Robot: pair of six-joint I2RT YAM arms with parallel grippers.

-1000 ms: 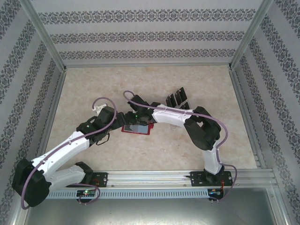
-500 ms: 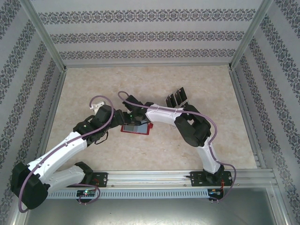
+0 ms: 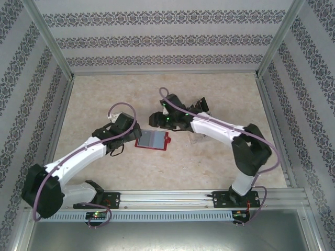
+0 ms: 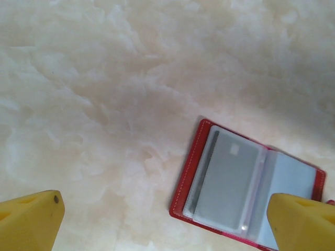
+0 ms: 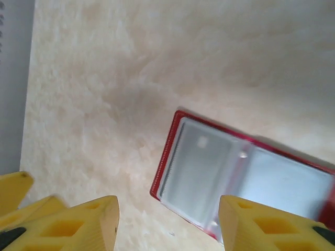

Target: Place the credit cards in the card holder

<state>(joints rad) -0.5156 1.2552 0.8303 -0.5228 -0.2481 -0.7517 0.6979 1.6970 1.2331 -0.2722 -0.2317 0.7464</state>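
Left arm [image 3: 78, 157] runs from its base up and to the right, wrist bent over the table [image 3: 104, 94] just left of the card holder [image 3: 153, 140]. On my wrist feed the left gripper [image 4: 167, 227] has its jaws wide apart with nothing between them. The holder lies open and flat mid-table, grey inside facing up, with one credit card [image 4: 226, 183] tucked inside. Right arm [image 3: 220, 130] arcs from its base up and leftward. The right gripper [image 5: 167, 225] hangs beyond the holder's far edge, jaws apart, empty. More credit cards [image 3: 201, 106] stand upright behind that forearm.
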